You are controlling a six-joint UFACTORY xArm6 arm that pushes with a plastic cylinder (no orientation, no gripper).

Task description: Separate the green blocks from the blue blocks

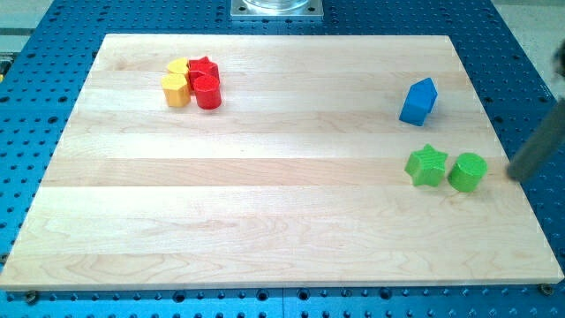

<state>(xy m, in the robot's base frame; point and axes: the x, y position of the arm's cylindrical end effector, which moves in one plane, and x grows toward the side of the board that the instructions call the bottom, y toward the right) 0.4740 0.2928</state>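
A green star block and a green round block sit side by side at the view's right on the wooden board. A blue house-shaped block stands above them, a short gap away. My tip is at the right edge of the board, just right of the green round block and apart from it. The rod runs up and right out of the view.
Two yellow blocks and two red blocks are clustered at the view's upper left. A metal mount sits at the top centre. A blue perforated table surrounds the board.
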